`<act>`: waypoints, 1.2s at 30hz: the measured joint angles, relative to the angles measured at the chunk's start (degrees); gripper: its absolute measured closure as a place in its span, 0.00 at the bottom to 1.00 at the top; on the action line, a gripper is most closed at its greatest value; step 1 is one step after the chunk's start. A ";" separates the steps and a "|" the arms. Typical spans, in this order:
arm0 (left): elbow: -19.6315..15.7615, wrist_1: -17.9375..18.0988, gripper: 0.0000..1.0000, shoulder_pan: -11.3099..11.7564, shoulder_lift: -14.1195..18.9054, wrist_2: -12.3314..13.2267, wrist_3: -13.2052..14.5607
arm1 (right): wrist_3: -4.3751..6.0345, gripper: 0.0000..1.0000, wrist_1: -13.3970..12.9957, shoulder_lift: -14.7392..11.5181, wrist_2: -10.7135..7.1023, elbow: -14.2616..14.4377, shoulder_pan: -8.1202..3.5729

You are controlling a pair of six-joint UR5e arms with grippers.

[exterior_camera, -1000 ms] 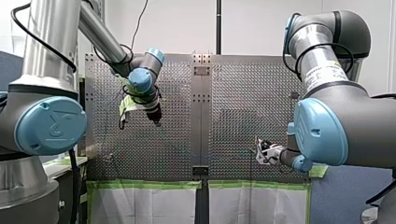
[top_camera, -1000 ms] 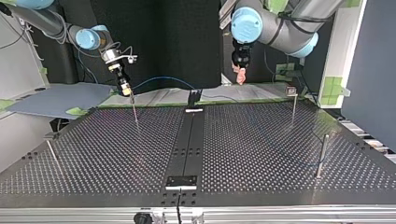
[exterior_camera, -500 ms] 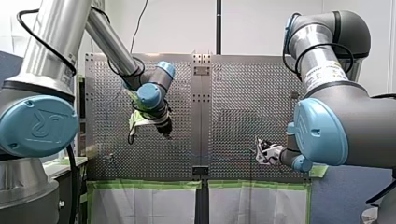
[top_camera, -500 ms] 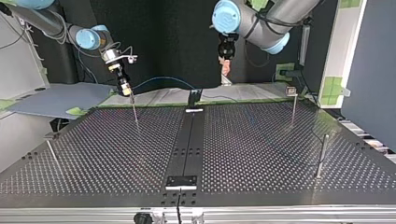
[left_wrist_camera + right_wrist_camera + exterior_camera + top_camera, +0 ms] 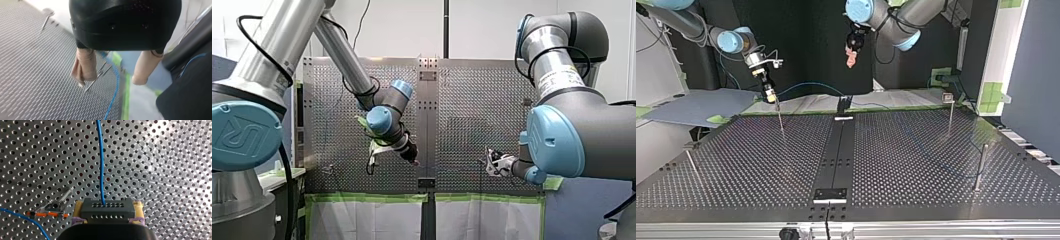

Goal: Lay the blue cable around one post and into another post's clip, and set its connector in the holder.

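Observation:
The blue cable (image 5: pixel 100 157) runs out of a dark grey connector (image 5: pixel 106 211), and my right gripper (image 5: pixel 107 205) is shut on that connector between yellow pads. In the top view my right gripper (image 5: pixel 769 94) hangs over the table's far left part, and the cable (image 5: pixel 811 84) arcs from it toward the holder (image 5: pixel 843 104). A thin post (image 5: pixel 781 119) stands just under it. My left gripper (image 5: pixel 852 56) hovers high above the far middle. In the left wrist view its beige fingers (image 5: pixel 85 65) stand open and hold nothing, with the cable (image 5: pixel 114 87) far below them.
More posts stand at the top view's right (image 5: pixel 950 111), near right (image 5: pixel 981 165) and near left (image 5: pixel 691 162). A second bracket (image 5: pixel 831 194) sits on the centre strip near the front edge. A post with a clip (image 5: pixel 56 206) lies beside my right gripper.
My left arm has swung across: rightward and down in the front view, leftward in the top view. My right arm and the connector have stayed put.

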 joint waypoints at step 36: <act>5.97 18.22 0.00 -9.16 -8.64 6.62 11.09 | -1.74 1.00 1.36 -0.02 0.00 0.00 0.10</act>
